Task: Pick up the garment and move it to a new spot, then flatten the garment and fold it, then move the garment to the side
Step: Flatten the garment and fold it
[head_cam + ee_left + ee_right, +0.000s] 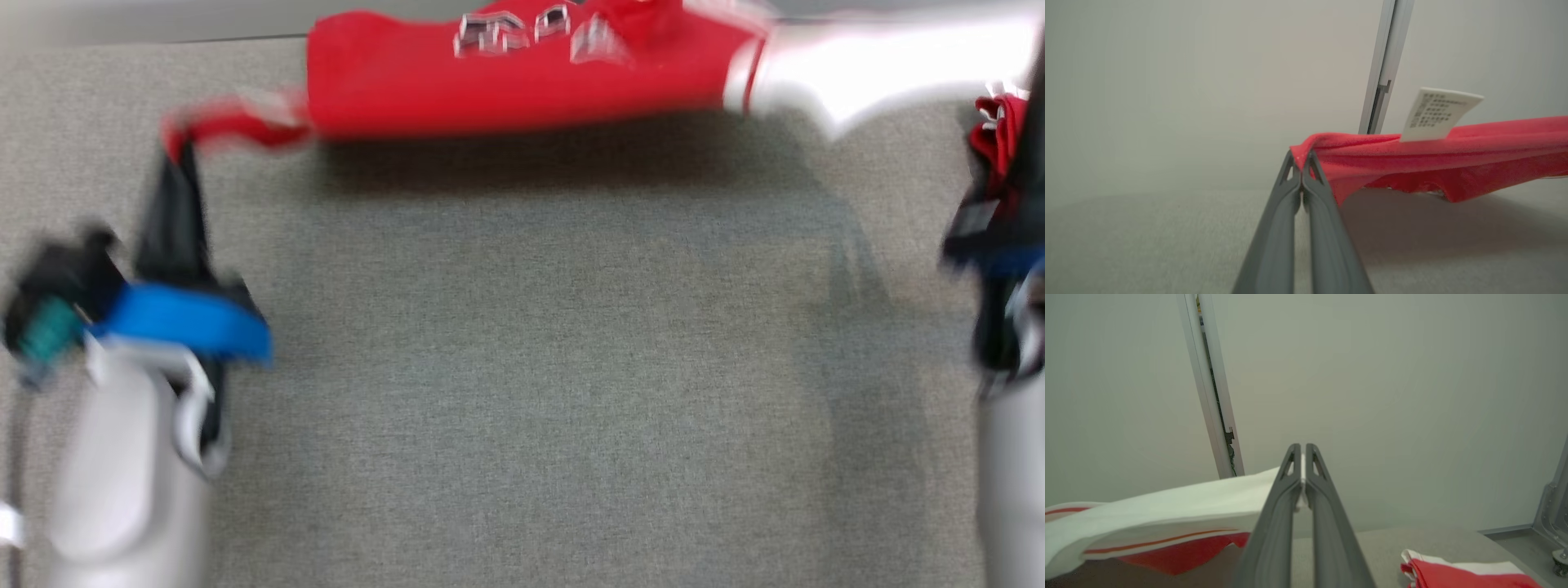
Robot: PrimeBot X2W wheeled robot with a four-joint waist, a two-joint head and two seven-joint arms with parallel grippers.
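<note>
While the red garment hangs stretched above the far edge of the worktop, left gripper pinching its red corner, right gripper pinching its white end.

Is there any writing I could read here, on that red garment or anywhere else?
White letters on the red garment, head view: too blurred to read.
White tag at the garment's edge, left wrist view: rows of dark print, too small to read.
No text here is legible.

Grey cloth-covered tabletop across the frame, pale wall behind, slanted aluminium post upper left, folded red-and-white cloth lower right, metal bracket at right edge.
</note>
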